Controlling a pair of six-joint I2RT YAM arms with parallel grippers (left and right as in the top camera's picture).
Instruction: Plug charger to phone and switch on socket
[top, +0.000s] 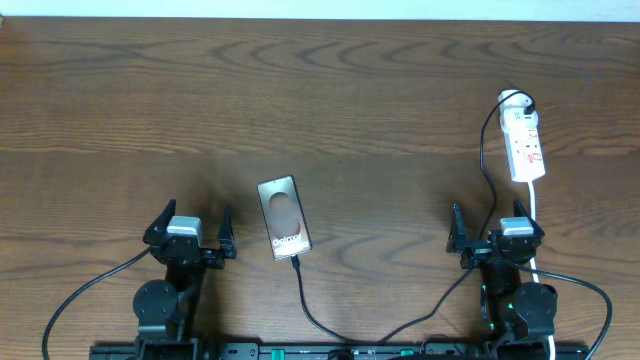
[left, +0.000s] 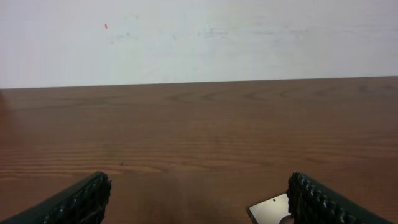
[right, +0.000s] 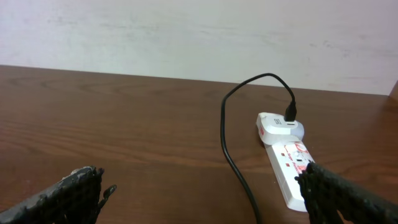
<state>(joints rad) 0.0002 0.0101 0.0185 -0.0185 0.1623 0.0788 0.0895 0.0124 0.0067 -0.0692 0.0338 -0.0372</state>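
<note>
The phone (top: 284, 216) lies flat mid-table with "Galaxy" lettering; its corner shows in the left wrist view (left: 271, 208). The charger, a thin black cable (top: 487, 165), runs from the white plug on the socket down past my right arm and curves to the phone's near end (top: 296, 264), where its tip sits against the phone. The socket (top: 524, 140), a white power strip with red markings, lies at the far right; it also shows in the right wrist view (right: 287, 168). My left gripper (top: 190, 232) is open and empty, left of the phone. My right gripper (top: 494, 232) is open and empty, near the socket.
A white cord (top: 535, 215) runs from the socket toward my right arm. Thicker black robot cables (top: 85, 285) loop near both arm bases at the front edge. A pale wall (left: 199, 37) stands behind the table's far edge.
</note>
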